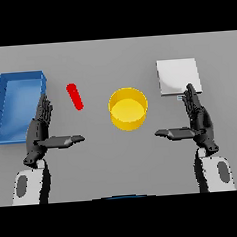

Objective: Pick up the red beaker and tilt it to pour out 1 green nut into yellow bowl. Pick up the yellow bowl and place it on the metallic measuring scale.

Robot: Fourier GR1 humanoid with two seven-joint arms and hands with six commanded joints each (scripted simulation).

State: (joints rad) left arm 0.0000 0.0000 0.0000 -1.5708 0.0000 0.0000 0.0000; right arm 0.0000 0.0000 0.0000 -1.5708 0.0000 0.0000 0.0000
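Note:
A slim red beaker (75,96) stands on the grey table, left of centre. The yellow bowl (128,109) stands in the middle, and nothing shows inside it. The metallic scale (177,76) is a pale square plate at the back right. My left hand (40,130) hovers open below and to the left of the beaker, fingers straight and thumb pointing inward. My right hand (199,117) mirrors it, open, just in front of the scale and right of the bowl. Neither hand touches anything.
A blue tray (17,105) sits at the far left, close beside my left hand.

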